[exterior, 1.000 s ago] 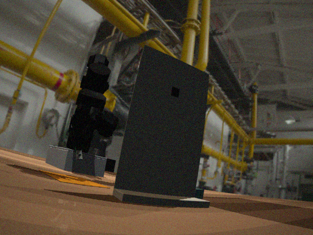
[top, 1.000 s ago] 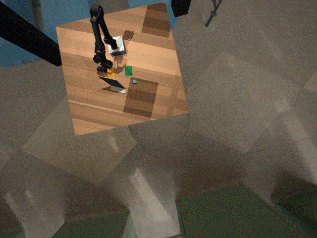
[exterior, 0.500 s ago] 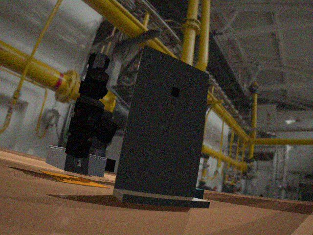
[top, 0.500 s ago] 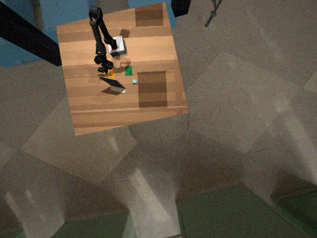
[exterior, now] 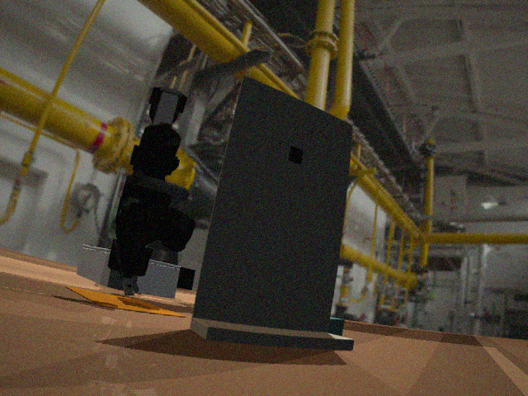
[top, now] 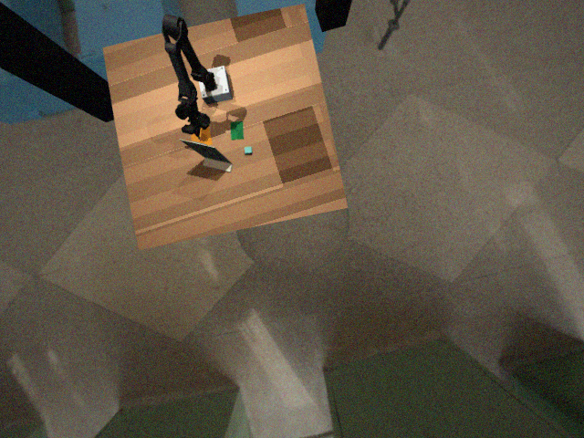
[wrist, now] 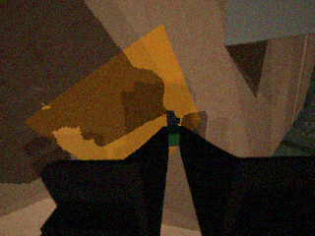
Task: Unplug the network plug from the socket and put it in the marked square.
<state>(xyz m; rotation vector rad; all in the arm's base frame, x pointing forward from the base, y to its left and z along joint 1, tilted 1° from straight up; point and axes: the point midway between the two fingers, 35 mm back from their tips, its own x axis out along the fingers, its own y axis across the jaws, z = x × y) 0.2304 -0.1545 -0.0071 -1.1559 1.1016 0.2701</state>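
My gripper (wrist: 172, 131) (exterior: 129, 277) points down and is shut on the small plug (wrist: 172, 119) (exterior: 130, 287), which has a dark end and a green part between the fingertips. The plug is low over the orange marked square (top: 207, 137) (exterior: 93, 295) (wrist: 164, 54), near one edge in the wrist view. Whether it touches the table cannot be told. The upright dark panel (top: 207, 151) (exterior: 272, 221) (wrist: 271, 22) stands beside the square, apart from the plug. A small dark opening (exterior: 295, 154) shows high in the panel. The panel's socket side is visible in the exterior view.
A green patch (top: 236, 130) lies beside the orange square. A small teal cube (top: 247, 151) (exterior: 336, 325) sits near the panel. The arm stands on a grey box with a white top (top: 222, 83) (exterior: 162, 279). The panel's pale foot (top: 216, 164) rests on the wooden table (top: 164, 198).
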